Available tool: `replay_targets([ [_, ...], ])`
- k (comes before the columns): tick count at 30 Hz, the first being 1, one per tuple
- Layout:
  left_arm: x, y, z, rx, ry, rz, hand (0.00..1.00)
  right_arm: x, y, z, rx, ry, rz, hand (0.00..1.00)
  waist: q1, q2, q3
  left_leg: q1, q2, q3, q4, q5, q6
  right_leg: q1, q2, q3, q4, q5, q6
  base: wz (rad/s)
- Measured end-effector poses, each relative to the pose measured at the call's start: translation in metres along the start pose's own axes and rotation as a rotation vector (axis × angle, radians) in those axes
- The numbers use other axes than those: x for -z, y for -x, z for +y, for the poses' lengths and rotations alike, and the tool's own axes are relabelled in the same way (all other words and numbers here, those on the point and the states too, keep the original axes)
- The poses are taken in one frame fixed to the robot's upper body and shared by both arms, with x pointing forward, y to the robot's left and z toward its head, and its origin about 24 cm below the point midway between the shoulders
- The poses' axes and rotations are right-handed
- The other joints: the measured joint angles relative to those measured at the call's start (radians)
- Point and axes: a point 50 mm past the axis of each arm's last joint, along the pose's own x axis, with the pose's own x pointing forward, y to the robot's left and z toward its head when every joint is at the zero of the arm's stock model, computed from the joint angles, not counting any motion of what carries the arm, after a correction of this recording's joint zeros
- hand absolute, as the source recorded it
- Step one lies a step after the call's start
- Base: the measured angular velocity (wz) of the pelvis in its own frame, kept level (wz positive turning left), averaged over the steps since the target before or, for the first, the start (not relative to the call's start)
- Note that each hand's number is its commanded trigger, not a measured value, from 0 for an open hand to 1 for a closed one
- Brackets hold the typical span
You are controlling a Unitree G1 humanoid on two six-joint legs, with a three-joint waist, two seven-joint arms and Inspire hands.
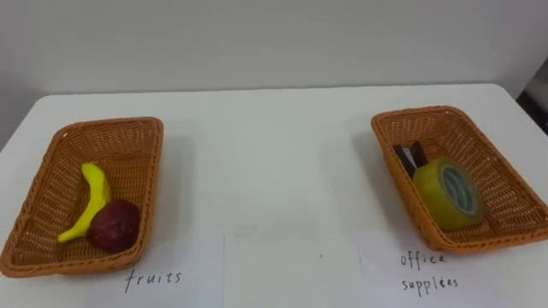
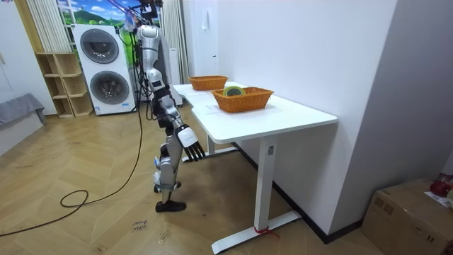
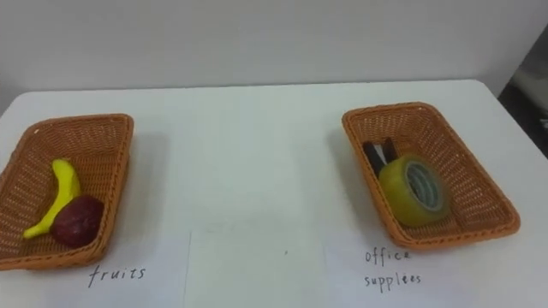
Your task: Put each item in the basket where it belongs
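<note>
Your right robot hand point(image 2: 190, 140) hangs spread beside the counter point(image 1: 274, 162), banana point(image 1: 90, 204) in fruit basket point(image 1: 111, 125), tape point(image 1: 449, 193) in supplies basket point(image 1: 419, 113).

Bright, even light covers the white worktop point(image 1: 274, 171). Faint soft shadows lie beside the left basket point(image 1: 111, 125) and the right basket point(image 1: 419, 112), toward the worktop's middle.

A home: stacked washing machines point(image 2: 106, 69), wooden shelf point(image 2: 62, 85).
</note>
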Motion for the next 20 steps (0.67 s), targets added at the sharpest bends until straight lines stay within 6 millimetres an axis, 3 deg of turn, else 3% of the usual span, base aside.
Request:
replay_targets([
  [20,-0.017,-0.001,-0.002,0.008,-0.07,-0.064,0.0,-0.004,0.001,0.009,-0.05,-0.02,-0.018,0.0,0.001,-0.018,0.0027,-0.002,-0.009,-0.037,0.011,0.0,0.0,0.019,-0.006,-0.025,-0.016,-0.002,0.004,0.05],
])
